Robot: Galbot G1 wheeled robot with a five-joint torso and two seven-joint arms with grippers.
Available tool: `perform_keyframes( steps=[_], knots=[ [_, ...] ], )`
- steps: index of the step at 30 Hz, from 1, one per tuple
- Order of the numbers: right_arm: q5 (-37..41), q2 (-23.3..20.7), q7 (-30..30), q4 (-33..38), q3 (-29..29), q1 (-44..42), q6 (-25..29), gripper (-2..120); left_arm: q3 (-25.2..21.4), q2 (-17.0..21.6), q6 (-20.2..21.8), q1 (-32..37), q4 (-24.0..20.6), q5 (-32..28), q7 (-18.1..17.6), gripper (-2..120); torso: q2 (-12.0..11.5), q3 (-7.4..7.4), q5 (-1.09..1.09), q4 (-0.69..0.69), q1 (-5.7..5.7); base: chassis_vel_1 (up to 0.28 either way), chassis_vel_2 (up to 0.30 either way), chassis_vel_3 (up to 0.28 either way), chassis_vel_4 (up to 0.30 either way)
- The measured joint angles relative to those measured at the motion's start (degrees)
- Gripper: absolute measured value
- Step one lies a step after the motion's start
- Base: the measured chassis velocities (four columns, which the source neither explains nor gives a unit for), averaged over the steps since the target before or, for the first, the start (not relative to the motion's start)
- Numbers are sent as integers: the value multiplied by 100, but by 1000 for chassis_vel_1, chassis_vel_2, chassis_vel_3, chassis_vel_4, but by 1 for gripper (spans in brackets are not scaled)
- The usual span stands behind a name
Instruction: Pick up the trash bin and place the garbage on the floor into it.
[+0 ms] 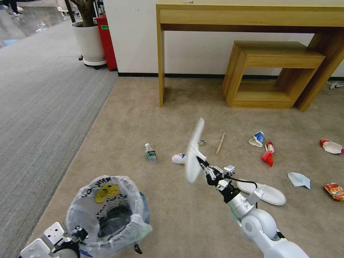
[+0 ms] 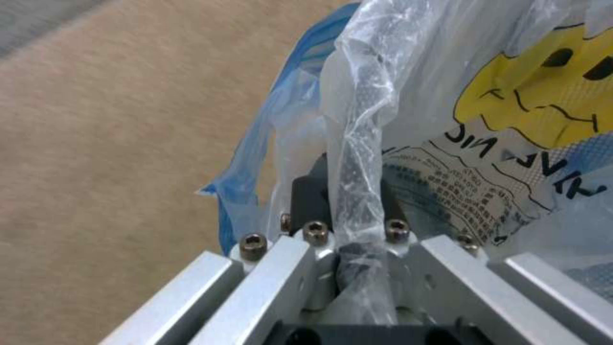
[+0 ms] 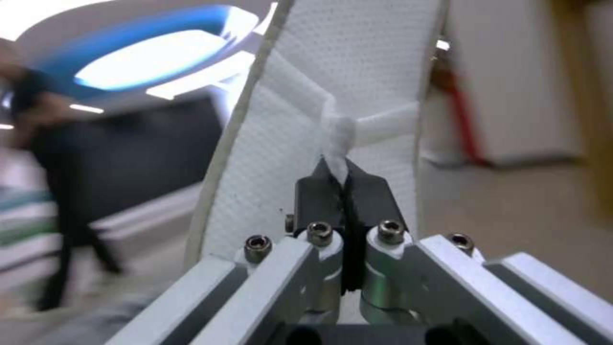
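Note:
The blue trash bin (image 1: 107, 211) with its crinkly printed bag is at the lower left, and my left gripper (image 1: 77, 234) is shut on its bag-covered rim (image 2: 357, 158). My right gripper (image 1: 202, 163) holds a white slipper (image 1: 193, 150) up in the air, right of the bin, shut on the slipper's strap (image 3: 342, 139). On the beige floor (image 1: 125, 118) lie the other slipper (image 1: 265, 193), a clear bottle (image 1: 151, 153), a crumpled wrapper (image 1: 178, 158), a wooden stick (image 1: 220, 143), two paper cups (image 1: 257, 139), a blue mask (image 1: 299, 180) and an orange snack bag (image 1: 334, 190).
A wooden desk (image 1: 251, 18) and a low wooden stool (image 1: 272, 71) stand against the far wall. A white planter (image 1: 87, 41) and a red box (image 1: 106, 39) are at the back left. Grey striped carpet (image 1: 43, 107) runs along the left.

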Motion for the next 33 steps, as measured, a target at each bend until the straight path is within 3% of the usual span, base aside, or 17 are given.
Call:
perform_keyframes(
  steps=[1,5,9,11,13,22,33],
  knots=[
    [131,0,-307,3,-155,161,45,0,87,5,14,-51,0,-5,39,0,0,0,0,0,0,0,0,0,0],
    [230,65,-563,-62,-528,611,64,0,334,22,45,-203,0,16,155,0,0,0,-2,0,0,0,0,0,0],
    [236,311,-548,-325,-1101,1247,60,0,646,57,77,-454,0,227,342,0,0,1,-1,1,0,0,0,0,0],
    [236,317,-546,-333,-1117,1264,59,0,646,57,77,-454,0,227,342,0,0,1,-1,0,0,0,0,0,0],
    [189,452,-465,-556,-1566,1720,40,0,777,193,97,-573,0,389,459,0,0,1,-1,0,0,0,0,0,0],
    [-180,715,-398,-1026,-2387,2563,79,0,857,595,151,-510,0,485,599,0,0,1,-2,1,0,0,0,0,0],
    [-789,926,-486,-1534,-2787,2649,391,0,772,692,179,-537,1,298,569,0,0,1,-1,0,0,0,0,0,0]
  ],
)
